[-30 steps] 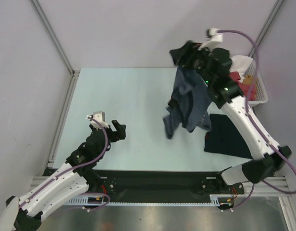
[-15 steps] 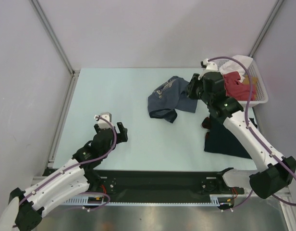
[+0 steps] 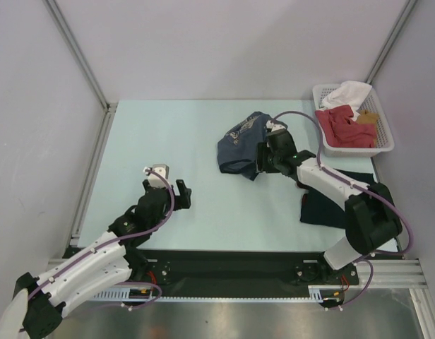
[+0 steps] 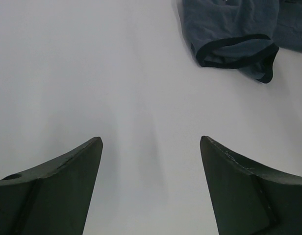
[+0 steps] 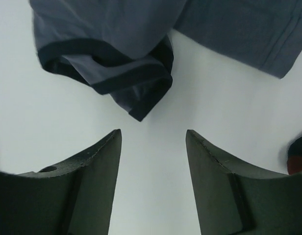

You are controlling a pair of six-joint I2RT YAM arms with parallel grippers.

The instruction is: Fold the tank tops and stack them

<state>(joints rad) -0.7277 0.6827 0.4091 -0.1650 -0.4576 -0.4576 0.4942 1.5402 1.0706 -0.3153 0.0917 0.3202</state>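
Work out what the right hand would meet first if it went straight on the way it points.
Probably the slate-blue tank top: its bunched, dark-trimmed edge lies just ahead of the open right hand, slightly left of centre, though depth is unclear.

White arms (image 3: 90,265), lilac cables (image 3: 296,112), dark jaws

Bright, even light; soft faint shadows.

A white slatted basket (image 3: 359,150) sits at the far right corner of a pale table (image 3: 168,134). It holds a crumpled red garment (image 3: 341,127), a white garment (image 3: 348,94) heaped at its far end, and a tan scrap (image 3: 369,118) (too small to identify).
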